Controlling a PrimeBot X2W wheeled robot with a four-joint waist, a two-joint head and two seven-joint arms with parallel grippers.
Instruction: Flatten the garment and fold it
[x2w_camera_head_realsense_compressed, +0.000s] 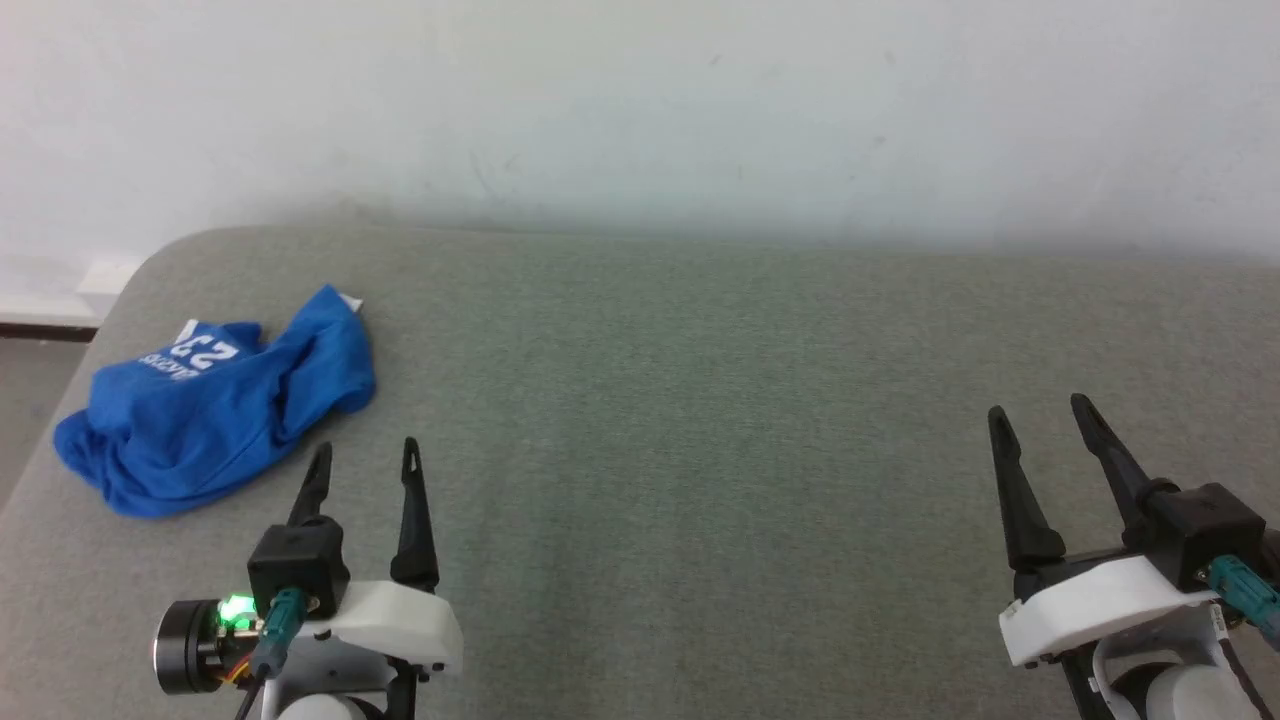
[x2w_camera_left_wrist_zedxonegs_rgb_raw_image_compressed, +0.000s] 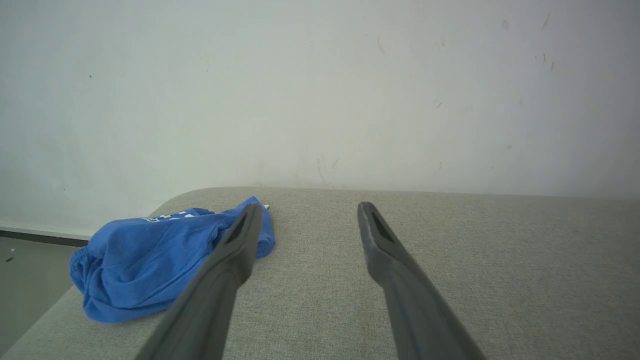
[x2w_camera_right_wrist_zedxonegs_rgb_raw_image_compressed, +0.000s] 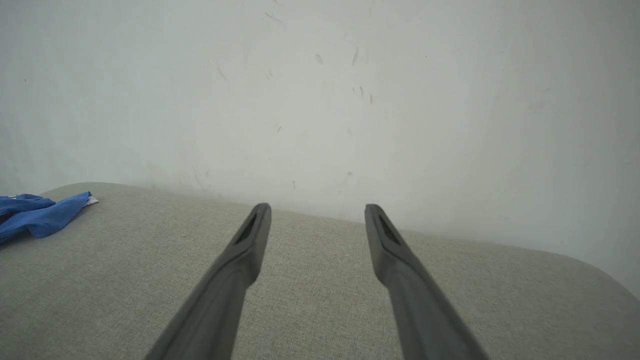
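Blue shorts (x2w_camera_head_realsense_compressed: 215, 400) lie crumpled at the left edge of the grey surface (x2w_camera_head_realsense_compressed: 700, 450), near your left gripper (x2w_camera_head_realsense_compressed: 366, 448); both it and your right gripper (x2w_camera_head_realsense_compressed: 1038, 406) stand released, empty.

wall (x2w_camera_head_realsense_compressed: 640, 100): plain white, scuffed | surface (x2w_camera_head_realsense_compressed: 700, 450): grey-green fabric, rounded corner | floor (x2w_camera_head_realsense_compressed: 30, 400): grey, far left

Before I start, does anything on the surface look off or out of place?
The garment lies bunched in a crumpled heap near the left edge of the grey surface, its white print upside down in the head view. Nothing looks spilled or damaged.
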